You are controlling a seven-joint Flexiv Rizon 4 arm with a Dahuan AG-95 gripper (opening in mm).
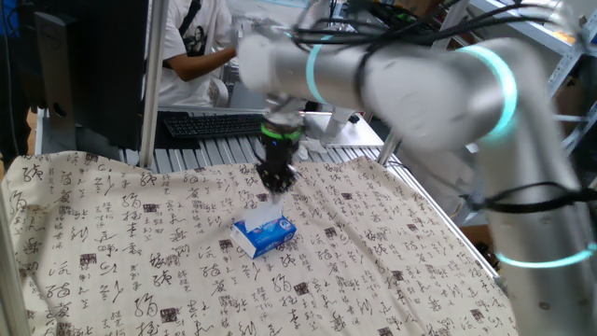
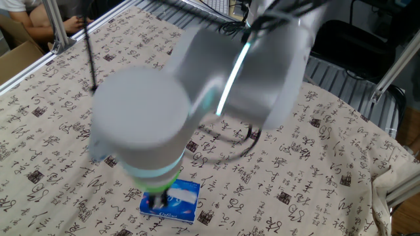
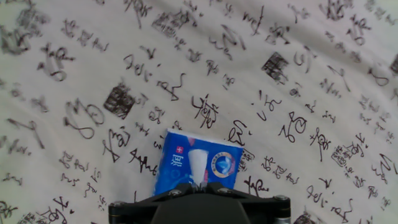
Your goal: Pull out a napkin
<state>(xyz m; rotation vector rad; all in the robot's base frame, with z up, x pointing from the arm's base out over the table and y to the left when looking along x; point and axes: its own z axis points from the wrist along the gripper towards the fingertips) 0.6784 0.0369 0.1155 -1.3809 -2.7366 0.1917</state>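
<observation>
The gripper (image 3: 199, 185) points straight down above the blue pack (image 3: 198, 165), its jaws pressed together on the napkin (image 3: 198, 164); the napkin is a narrow white strip that rises from the slot in the middle of the pack's top face up into the fingertips (image 3: 186, 186), so it stands between the pack and the gripper, pinched at its upper end and rooted in the pack at its lower end; in one fixed view the gripper (image 1: 277, 179) hangs just above the pack (image 1: 264, 234), with a bit of white showing on the pack's top; in the other fixed view the arm's big joint covers most of the gripper, and only the pack (image 2: 172, 201) peeks out beneath it; the pack lies flat on the printed cloth (image 3: 93, 74), with bare cloth on every side of it; a keyboard (image 1: 210, 122) sits beyond the cloth's far edge, well apart from the pack.
</observation>
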